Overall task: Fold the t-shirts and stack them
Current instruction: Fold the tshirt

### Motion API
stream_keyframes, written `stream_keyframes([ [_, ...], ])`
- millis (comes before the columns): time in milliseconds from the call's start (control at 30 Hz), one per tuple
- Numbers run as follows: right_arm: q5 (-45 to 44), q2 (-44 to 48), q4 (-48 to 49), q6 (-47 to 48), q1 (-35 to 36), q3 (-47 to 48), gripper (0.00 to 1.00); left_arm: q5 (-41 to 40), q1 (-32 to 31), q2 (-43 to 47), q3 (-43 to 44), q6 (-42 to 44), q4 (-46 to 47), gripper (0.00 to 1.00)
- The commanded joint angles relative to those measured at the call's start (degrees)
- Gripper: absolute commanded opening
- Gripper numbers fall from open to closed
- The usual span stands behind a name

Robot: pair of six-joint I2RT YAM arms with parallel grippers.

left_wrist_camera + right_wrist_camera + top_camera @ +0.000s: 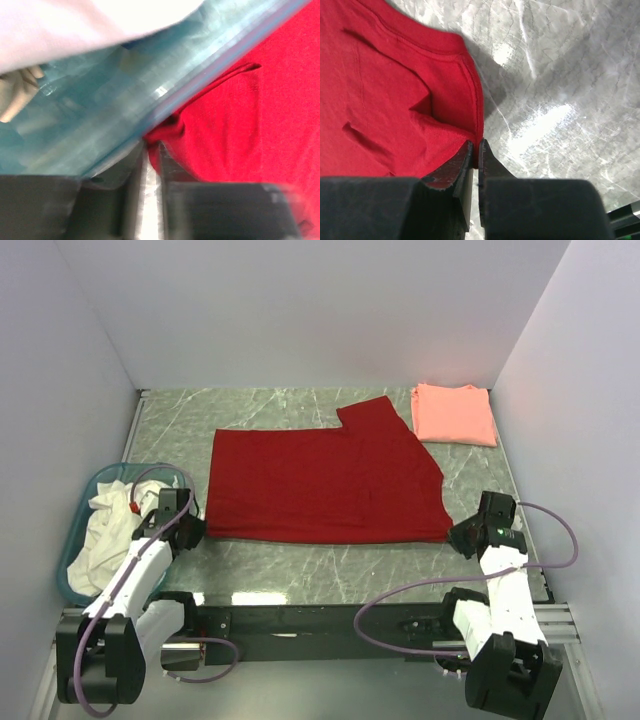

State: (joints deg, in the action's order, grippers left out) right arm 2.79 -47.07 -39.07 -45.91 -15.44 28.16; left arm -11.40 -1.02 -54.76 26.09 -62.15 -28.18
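Observation:
The deep red t-shirt [325, 480] lies spread flat in the middle of the table. My left gripper [192, 532] is slightly open at its near left corner [162, 135], right beside the basket wall. My right gripper [462, 536] is shut on its near right corner [470, 125], the cloth edge pinched between the fingertips [479, 152]. The salmon-pink t-shirt [455, 413] lies folded at the far right corner of the table, away from both grippers.
A teal basket [92, 490] with white cloth [108, 535] in it stands at the left edge of the table; its wall [110, 110] presses close to my left gripper. The table is grey marble [330, 560], with white walls round it.

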Motion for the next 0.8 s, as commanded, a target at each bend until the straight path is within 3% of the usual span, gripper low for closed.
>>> stream_keyframes([
  [0, -0.2, -0.7, -2.1, 2.8, -1.2, 3.2, 0.18, -0.9, 0.1, 1.6, 2.6, 0.5, -2.1, 0.31],
  [33, 1.2, -0.8, -2.3, 3.1, -1.2, 3.5, 0.27, -0.4, 0.1, 1.9, 2.8, 1.0, -2.1, 0.37],
  [67, 2.7, -0.8, -2.3, 4.0, -1.2, 3.8, 0.44, 0.1, 0.1, 2.8, 3.4, 1.4, -2.8, 0.48],
  [133, 4.1, -0.7, -2.7, 4.7, -1.2, 4.5, 0.55, 0.5, 0.1, 3.9, 4.3, 2.0, -3.3, 0.57],
  [167, 4.9, -0.7, -2.3, 5.5, -1.2, 5.1, 0.57, 0.8, 0.1, 4.7, 5.5, 2.4, -3.5, 0.63],
  [233, 6.2, -0.5, -2.2, 6.2, -1.0, 5.8, 0.58, 1.5, 0.1, 4.9, 6.9, 3.9, -3.6, 0.66],
  [400, 10.7, 1.2, 2.8, 7.2, -0.9, 6.9, 0.58, 3.8, 0.0, 2.6, 11.8, 5.8, -2.1, 0.66],
  [467, 13.4, 0.8, 7.2, 5.8, -0.5, 6.8, 0.63, 4.4, 0.0, 0.0, 13.8, 6.2, -0.9, 0.66],
  [533, 14.7, -1.7, 9.9, 4.9, 1.9, 7.6, 0.64, 4.3, 0.0, -2.3, 15.7, 6.5, -0.5, 0.66],
  [667, 8.7, -8.0, 15.1, 3.1, 10.3, 14.1, 0.64, 2.5, -0.4, -10.4, 23.1, 6.7, -0.3, 0.64],
  [767, 3.8, -15.4, 16.9, 3.5, 18.2, 20.3, 0.62, 0.6, -1.2, -16.0, 27.8, 6.8, -0.1, 0.55],
])
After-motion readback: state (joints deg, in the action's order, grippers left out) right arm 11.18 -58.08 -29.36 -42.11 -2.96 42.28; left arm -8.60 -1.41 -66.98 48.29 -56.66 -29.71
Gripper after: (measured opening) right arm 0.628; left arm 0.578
